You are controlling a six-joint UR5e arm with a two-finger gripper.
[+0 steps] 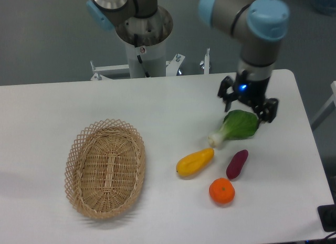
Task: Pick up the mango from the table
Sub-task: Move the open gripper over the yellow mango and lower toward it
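The mango (195, 162) is a smooth yellow-orange fruit lying on the white table (157, 107), right of centre, with its tapered end pointing up and right. My gripper (248, 105) hangs near the back right of the table, above and to the right of the mango and well apart from it. Its fingers are spread open and hold nothing. It hovers just behind a green leafy vegetable (237, 126).
A purple sweet potato (237, 164) lies right of the mango and a round orange tangerine (221, 191) lies in front of it. An oval wicker basket (105, 168) stands on the left. The robot base (143, 50) stands behind the table.
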